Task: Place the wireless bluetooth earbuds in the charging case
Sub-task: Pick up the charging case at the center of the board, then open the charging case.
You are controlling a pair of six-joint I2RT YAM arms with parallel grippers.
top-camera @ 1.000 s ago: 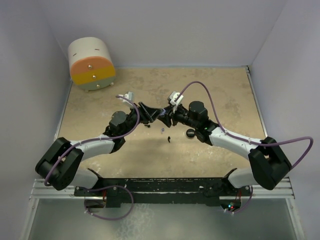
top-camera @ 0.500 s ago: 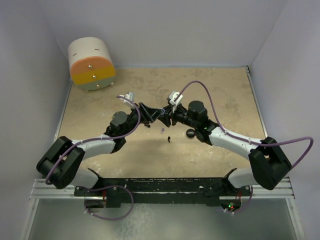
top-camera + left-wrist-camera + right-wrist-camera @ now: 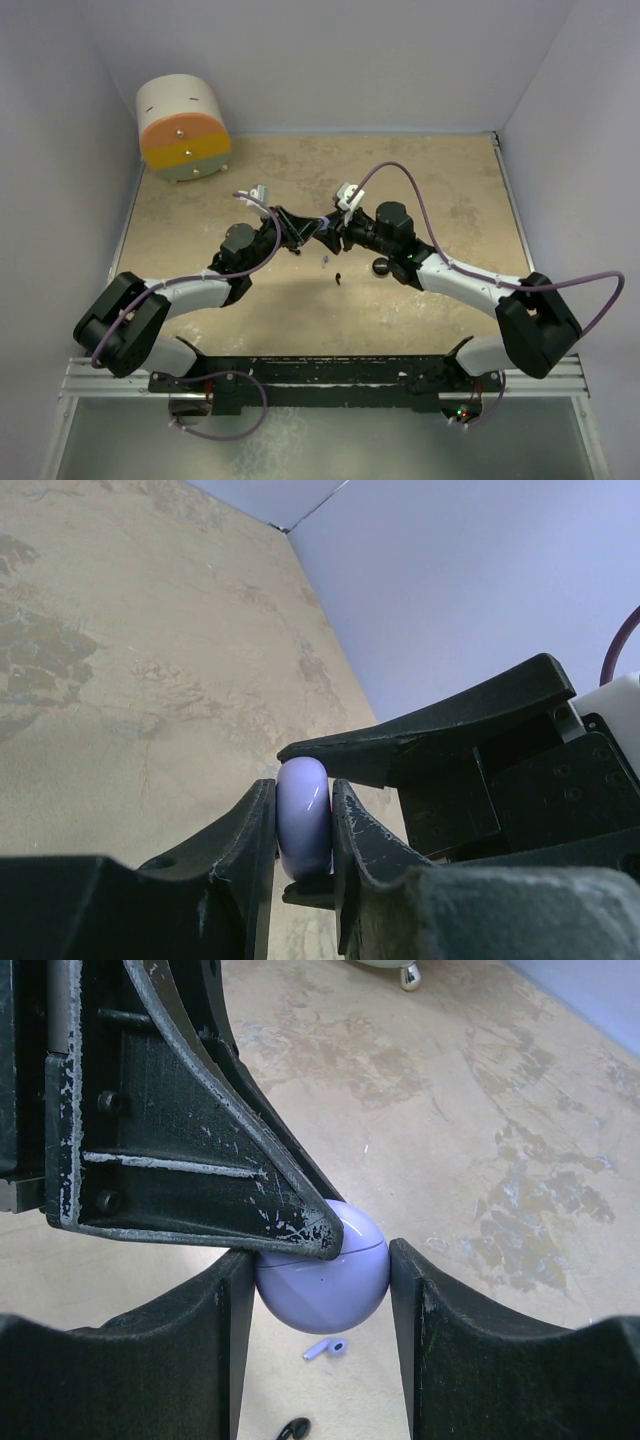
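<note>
Black earbud (image 3: 293,1428) and lavender earbud (image 3: 325,1348) lie loose on table (image 3: 480,1110), under the grippers. Above them: lavender charging case (image 3: 322,1282), lid shut, contents not visible. Right gripper (image 3: 320,1260) clamps its sides; left gripper (image 3: 302,790) pinches its flat faces.

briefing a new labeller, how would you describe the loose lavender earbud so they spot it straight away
Find the middle of the tan table, where both arms' fingers pinch a round lavender case. On the tabletop just below it, toward the arms' bases, lies a tiny stemmed earbud. It is pale lavender, unlike the black earbud beside it.
</note>
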